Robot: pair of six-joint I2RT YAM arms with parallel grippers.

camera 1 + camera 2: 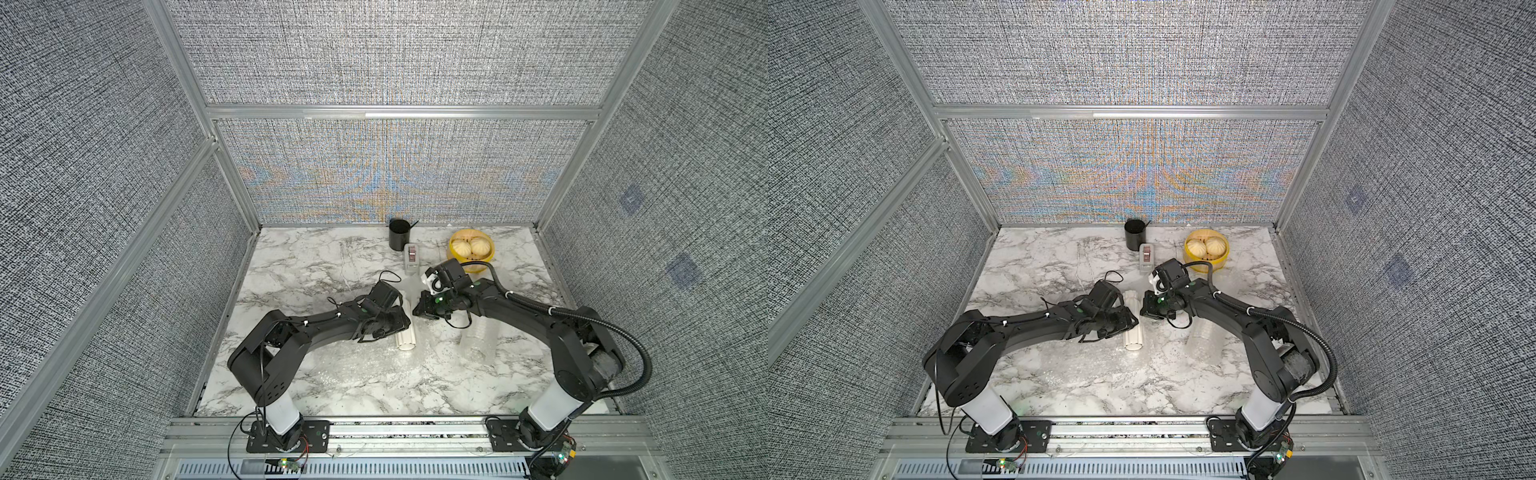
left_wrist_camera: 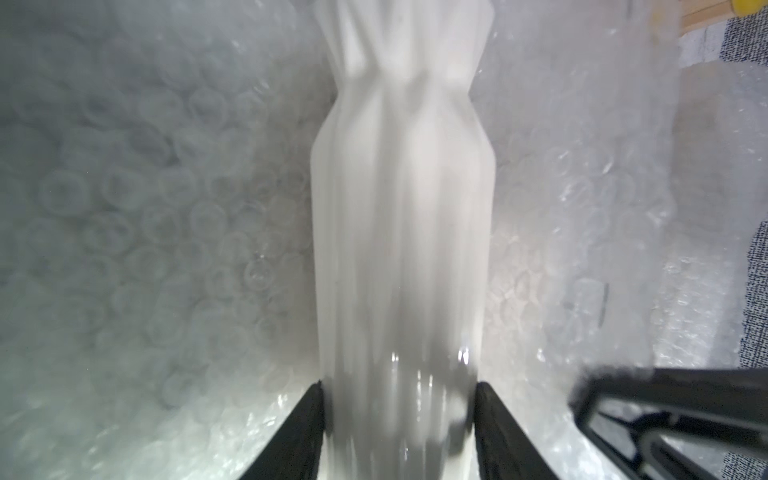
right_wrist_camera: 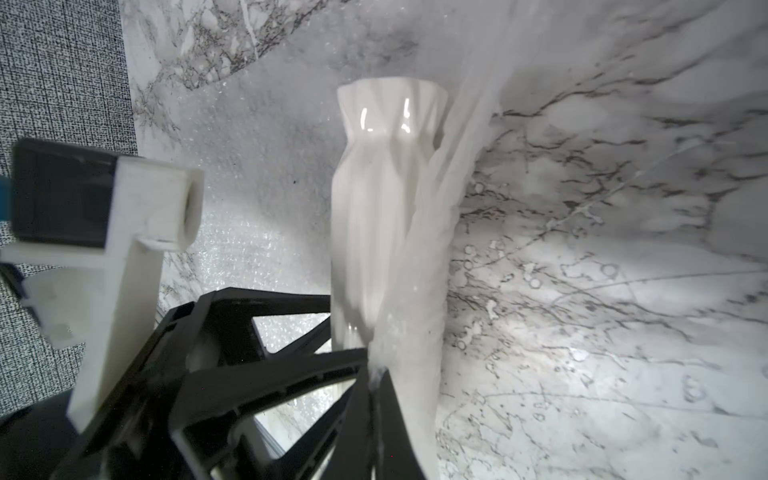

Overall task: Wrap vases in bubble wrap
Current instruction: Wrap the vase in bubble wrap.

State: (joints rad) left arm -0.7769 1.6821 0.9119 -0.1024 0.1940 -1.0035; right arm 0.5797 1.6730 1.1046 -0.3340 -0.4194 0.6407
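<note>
**A:** How does the vase [image 1: 405, 340] lie?

**B:** On its side on the bubble wrap [image 1: 357, 374], in the middle of the marble table [image 1: 311, 266], between the two arms. Its long axis runs from the near edge toward the back wall. The base faces the near edge. In both wrist views the flared, scalloped rim is the end away from the grippers.

**A:** And the jaws?

**B:** The left gripper [image 2: 399, 386] grasps the vase low on its body, its fingers [image 2: 309, 432] pressed to either flank. The right gripper [image 3: 374, 370] is clenched on an edge of the bubble wrap. From that pinch the sheet rises as a taut flap along the vase's side.

**A:** Counts?

**B:** One vase. One sheet spread beneath it, and one translucent bundle [image 1: 478, 336] lying by the right arm; I cannot tell whether anything is inside it. Along the back stand one black cup [image 1: 399, 235], one small white box [image 1: 411, 257] and one yellow basket [image 1: 455, 254] holding two buns [image 1: 461, 247].
</note>
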